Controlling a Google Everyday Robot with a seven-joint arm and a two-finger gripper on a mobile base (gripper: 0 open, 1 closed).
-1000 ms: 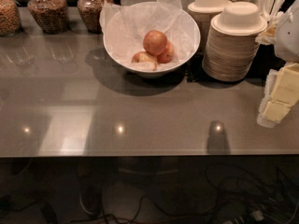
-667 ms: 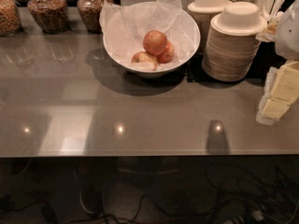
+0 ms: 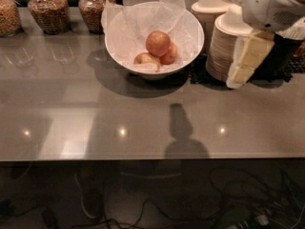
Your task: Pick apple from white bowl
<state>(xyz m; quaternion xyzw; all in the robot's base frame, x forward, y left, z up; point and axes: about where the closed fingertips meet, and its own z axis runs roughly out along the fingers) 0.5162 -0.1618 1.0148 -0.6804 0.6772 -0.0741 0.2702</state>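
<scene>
The orange-red apple point(image 3: 157, 43) sits on top of the fruit in the white bowl point(image 3: 189, 22), which is lined with crinkled white paper and stands at the back middle of the grey counter. A paler yellow-pink apple point(image 3: 146, 59) lies at its front left and a darker red one point(image 3: 169, 56) at its right. My gripper point(image 3: 248, 58) hangs at the right, in front of the stacked beige bowls. It is to the right of the white bowl and clear of it. The white arm housing point(image 3: 274, 4) is above it.
A tall stack of beige disposable bowls point(image 3: 220, 46) stands right of the white bowl, with a second stack point(image 3: 212, 4) behind. Three glass jars of grains point(image 3: 47, 11) line the back left. The counter's front edge point(image 3: 143, 157) runs across below, with cables on the floor beyond it.
My gripper and arm have moved left and up from the right edge, closer to the white bowl. The fruit and the bowl have not moved.
</scene>
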